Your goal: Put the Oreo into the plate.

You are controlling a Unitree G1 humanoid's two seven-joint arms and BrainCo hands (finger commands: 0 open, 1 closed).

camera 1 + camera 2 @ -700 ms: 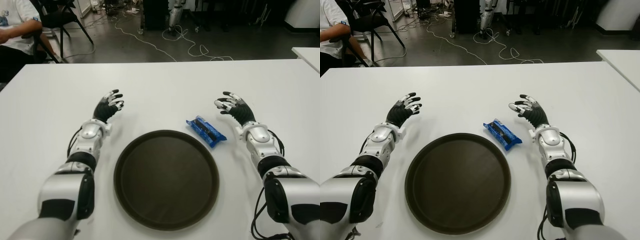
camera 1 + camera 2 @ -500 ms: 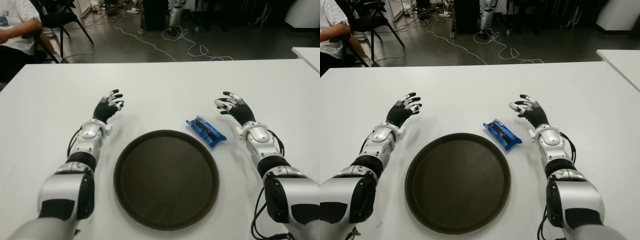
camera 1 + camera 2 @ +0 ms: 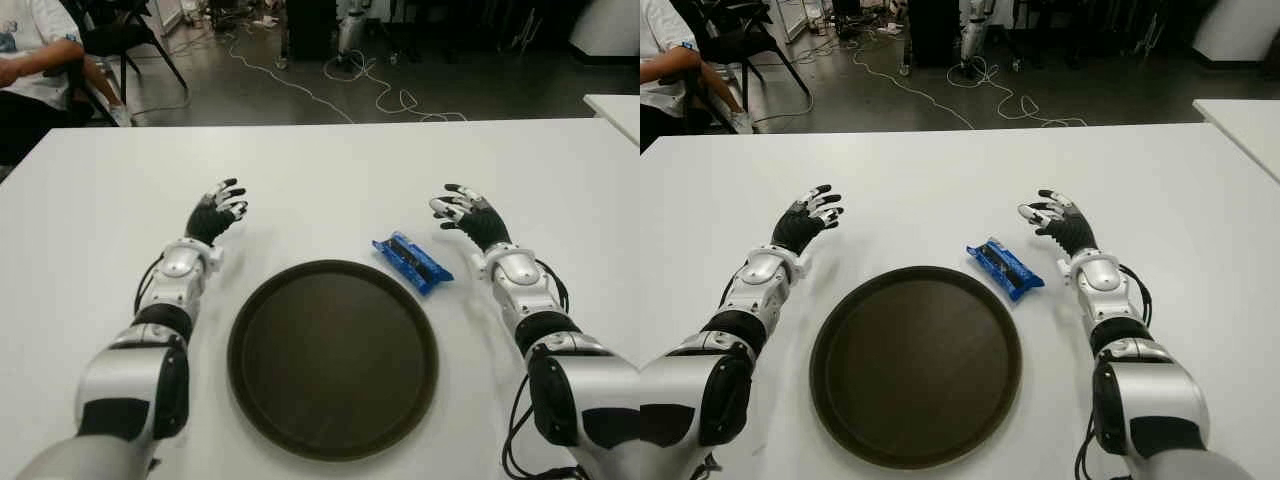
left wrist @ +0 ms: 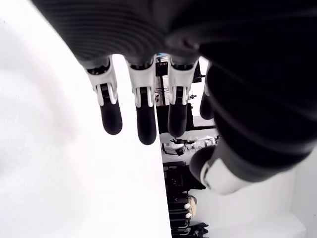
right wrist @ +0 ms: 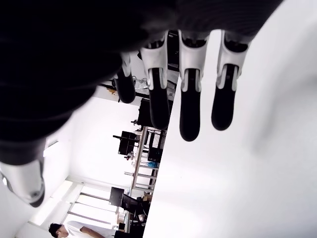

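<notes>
In the left eye view, one white table fills most of the frame. On it lie one round dark brown plate, lower centre, and one blue Oreo packet, just beyond the plate's upper right rim and apparently clear of it. The packet lies flat, its long axis running diagonally from upper left to lower right. Two robot hands show: the left hand at left of centre, well apart from the plate, and the right hand at right of centre, near the packet's right side but not touching it. Both have fingers spread and hold nothing. One seated person is partly visible at the upper left corner, beside a black chair; cables trail over the dark floor along the top.

The right eye view shows the same scene, with the packet right of centre.

The left wrist view shows the left hand's fingers extended over bare table, empty.

The right wrist view shows the right hand's fingers extended likewise, grasping nothing.
</notes>
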